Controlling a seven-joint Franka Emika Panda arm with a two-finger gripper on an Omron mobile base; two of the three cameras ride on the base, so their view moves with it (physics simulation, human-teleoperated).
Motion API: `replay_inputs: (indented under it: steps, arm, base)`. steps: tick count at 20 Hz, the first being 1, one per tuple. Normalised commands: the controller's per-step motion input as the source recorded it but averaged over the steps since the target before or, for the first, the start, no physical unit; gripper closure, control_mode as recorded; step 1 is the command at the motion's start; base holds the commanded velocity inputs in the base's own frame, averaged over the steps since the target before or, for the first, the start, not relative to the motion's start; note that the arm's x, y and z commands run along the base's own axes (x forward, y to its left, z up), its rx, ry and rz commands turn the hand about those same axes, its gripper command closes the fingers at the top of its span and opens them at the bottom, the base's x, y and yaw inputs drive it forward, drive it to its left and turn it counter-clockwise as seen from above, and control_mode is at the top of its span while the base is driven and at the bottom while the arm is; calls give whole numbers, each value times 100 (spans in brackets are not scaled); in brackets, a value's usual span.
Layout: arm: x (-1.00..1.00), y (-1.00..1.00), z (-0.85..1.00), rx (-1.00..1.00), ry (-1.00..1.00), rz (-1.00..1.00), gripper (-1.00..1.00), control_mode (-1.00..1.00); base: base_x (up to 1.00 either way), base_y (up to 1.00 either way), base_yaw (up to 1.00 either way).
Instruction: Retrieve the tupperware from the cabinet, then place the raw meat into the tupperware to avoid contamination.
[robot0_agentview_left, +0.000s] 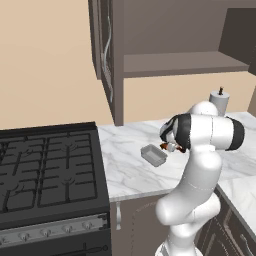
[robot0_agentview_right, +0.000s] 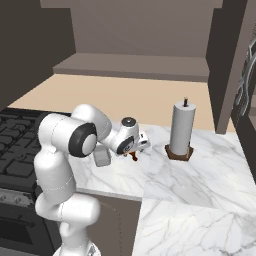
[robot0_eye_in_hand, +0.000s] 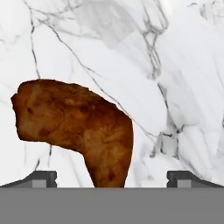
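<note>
1. White marble counter (robot0_agentview_left: 130, 172) runs between a black stove (robot0_agentview_left: 47, 175) on the left and a corner on the right, under an open dark cabinet (robot0_agentview_left: 180, 62) whose shelf looks bare.
2. Low over that counter sits the gripper (robot0_eye_in_hand: 111, 177). Its two finger tips stand wide apart at the bottom of the hand view, with the thin end of the raw meat (robot0_eye_in_hand: 78, 122) running down between them. The tips do not look closed on it, and I cannot tell whether they touch it.
3. Seen from the left base camera, the raw meat (robot0_agentview_left: 164, 146) lies just right of the tupperware (robot0_agentview_left: 153, 155), close to it, perhaps touching. From the right base camera it shows as a small brown bit (robot0_agentview_right: 133, 155) under the hand.
4. That tupperware (robot0_agentview_right: 102, 156) already stands on the counter, so the fetching seems done. Picking up the meat looks like the step in hand.
5. Next, I judge, the fingers must close on the meat, lift it and carry it the short way left over the container.
6. Farther right stands a paper towel roll (robot0_agentview_right: 181, 129), well apart from the work.
</note>
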Motion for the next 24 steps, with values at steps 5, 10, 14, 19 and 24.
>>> replay_inputs:
  steps: [5, 10, 14, 19, 24]
  arm:
    - [10, 0, -31, 0, 2, 5, -100, -100]
    - [15, 0, -27, 0, 1, 5, 100, -100]
    - [17, 0, -20, 0, 0, 4, 100, -100]
    - [12, 0, -6, 0, 0, 1, 100, -100]
    - [0, 0, 29, 3, -2, 0, 100, -100]
  base:
    - [0, 0, 0]
    - [0, 0, 0]
    - [0, 0, 0]
    - [0, 0, 0]
    - [0, 0, 0]
